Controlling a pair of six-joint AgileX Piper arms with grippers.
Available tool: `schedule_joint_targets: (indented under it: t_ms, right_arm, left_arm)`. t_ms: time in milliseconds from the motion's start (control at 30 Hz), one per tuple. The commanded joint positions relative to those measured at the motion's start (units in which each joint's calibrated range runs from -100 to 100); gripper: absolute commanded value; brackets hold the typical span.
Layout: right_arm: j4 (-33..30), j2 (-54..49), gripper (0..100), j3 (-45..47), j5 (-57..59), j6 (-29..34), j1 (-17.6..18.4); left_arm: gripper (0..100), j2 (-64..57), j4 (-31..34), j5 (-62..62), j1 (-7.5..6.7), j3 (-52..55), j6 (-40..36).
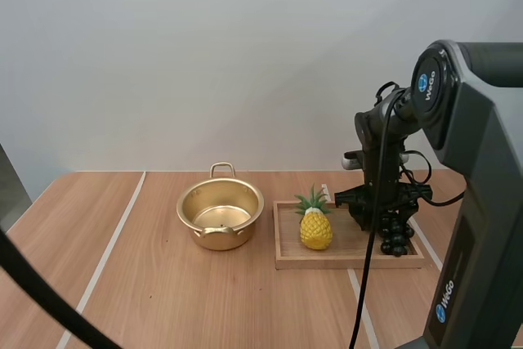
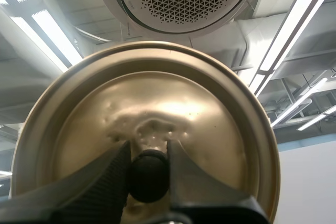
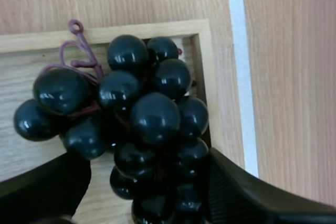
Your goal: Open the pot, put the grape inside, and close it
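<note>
The gold pot (image 1: 221, 212) stands open on the table, left of the wooden tray (image 1: 286, 239). In the left wrist view the gold lid (image 2: 210, 124) is held up by its black knob (image 2: 149, 176), and my left gripper (image 2: 149, 174) is shut on that knob. A bunch of dark grapes (image 1: 396, 234) lies at the tray's right end. My right gripper (image 1: 382, 217) is directly over it. In the right wrist view the right gripper (image 3: 149, 182) is open around one end of the grapes (image 3: 152, 116), whose purple stem points away, over the tray's corner (image 3: 202, 40).
A yellow pineapple (image 1: 315, 226) stands on the tray between the pot and the grapes. White lines (image 1: 110, 247) run across the wooden table. Bare table lies left of and in front of the pot.
</note>
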Motion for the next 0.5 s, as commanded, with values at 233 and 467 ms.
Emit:
schedule_joint_targets:
  t_ms: [233,467]
  right_arm:
    - [0.4,0.5,0,0.5,5.1,-4.1,-0.2]
    - [-0.1,-0.1,0,0.5,7.9,-5.3,-0.2]
  left_arm:
    - [1,0.7,0.5,0.6,0.03,-0.3,-0.6]
    - [1,0.7,0.5,0.6,0.03,-0.3,-0.6]
